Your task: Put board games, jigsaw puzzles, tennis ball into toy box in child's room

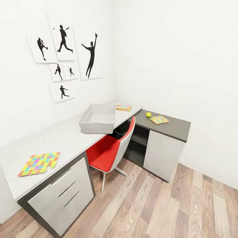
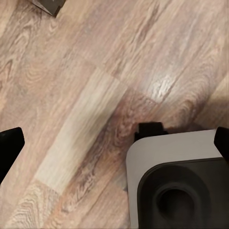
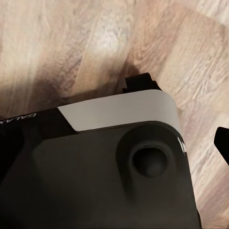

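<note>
On the pale grey table (image 1: pixel 66 138) stands the light grey toy box (image 1: pixel 97 122), open-topped. Just behind it lies one flat board game (image 1: pixel 123 107). A jigsaw puzzle (image 1: pixel 39 163) lies near the table's front left end. On the lower dark wing sit the tennis ball (image 1: pixel 148 114) and a second jigsaw puzzle (image 1: pixel 159 119) side by side. The bed is out of view. My left gripper (image 2: pixel 114 143) hangs open over the wood floor, holding nothing. My right gripper (image 3: pixel 114 143) is also open above the robot's base; one fingertip (image 3: pixel 222 143) shows at the frame's edge.
A red and white swivel chair (image 1: pixel 110 150) is tucked under the table in front of the toy box. White drawers (image 1: pixel 64 195) fill the left end. Black silhouette pictures (image 1: pixel 62 56) hang on the wall. Wood-plank floor (image 1: pixel 165 205) lies open before the desk. The robot's base (image 2: pixel 179 183) is below both grippers.
</note>
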`<state>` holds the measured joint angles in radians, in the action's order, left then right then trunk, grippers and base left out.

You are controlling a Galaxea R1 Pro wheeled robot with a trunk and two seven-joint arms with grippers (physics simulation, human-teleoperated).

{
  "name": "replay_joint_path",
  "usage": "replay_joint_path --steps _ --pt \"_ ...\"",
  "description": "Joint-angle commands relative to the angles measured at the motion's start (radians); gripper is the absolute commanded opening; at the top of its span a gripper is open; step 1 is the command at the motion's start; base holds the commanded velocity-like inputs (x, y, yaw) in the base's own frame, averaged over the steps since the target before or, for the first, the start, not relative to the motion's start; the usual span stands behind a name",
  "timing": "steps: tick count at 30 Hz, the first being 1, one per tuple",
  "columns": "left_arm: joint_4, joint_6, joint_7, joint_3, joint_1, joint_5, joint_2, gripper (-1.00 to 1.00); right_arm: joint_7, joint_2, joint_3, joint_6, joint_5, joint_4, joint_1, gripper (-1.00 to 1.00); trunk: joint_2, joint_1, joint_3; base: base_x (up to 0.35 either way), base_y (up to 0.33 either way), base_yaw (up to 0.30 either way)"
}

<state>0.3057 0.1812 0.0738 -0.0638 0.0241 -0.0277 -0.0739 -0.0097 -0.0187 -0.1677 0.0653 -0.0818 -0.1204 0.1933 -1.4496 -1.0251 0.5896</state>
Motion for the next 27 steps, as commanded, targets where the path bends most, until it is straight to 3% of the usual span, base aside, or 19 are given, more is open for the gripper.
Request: replay_joint_path --steps 1,13,27 --pt "0.0 0.003 0.008 -0.007 0.0 -0.003 -0.001 1.0 -0.001 -0.001 -0.002 0.005 -0.008 -0.002 0.0 1.0 0.0 0.0 0.002 0.0 0.0 -0.145" --pt "0.0 0.003 0.008 -0.007 0.0 -0.003 0.001 1.0 0.002 0.0 -0.001 0.005 -0.009 -0.002 0.0 1.0 0.0 0.0 0.02 0.0 0.012 -0.145" --pt "0.0 0.003 0.008 -0.007 0.0 -0.003 -0.002 1.0 0.004 -0.001 -0.001 0.005 -0.008 -0.002 0.0 1.0 0.0 0.0 0.04 0.0 0.135 -0.145"
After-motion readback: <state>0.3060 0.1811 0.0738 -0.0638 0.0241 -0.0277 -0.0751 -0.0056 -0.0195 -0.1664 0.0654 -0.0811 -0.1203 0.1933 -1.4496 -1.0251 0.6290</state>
